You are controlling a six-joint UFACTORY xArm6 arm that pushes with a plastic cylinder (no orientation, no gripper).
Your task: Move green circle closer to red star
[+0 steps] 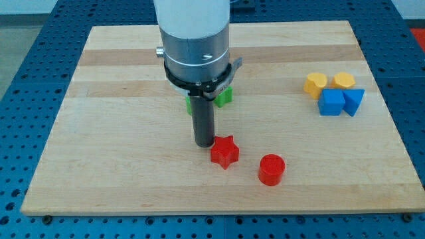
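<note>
My tip [203, 144] rests on the board and holds nothing. The red star [224, 151] sits just beside it, to the view's right. Green blocks [224, 97] peek out behind my rod, toward the view's top; I cannot tell which is the circle.

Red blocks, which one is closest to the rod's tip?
The red star, right beside my tip; the red cylinder lies farther toward the view's right.
</note>
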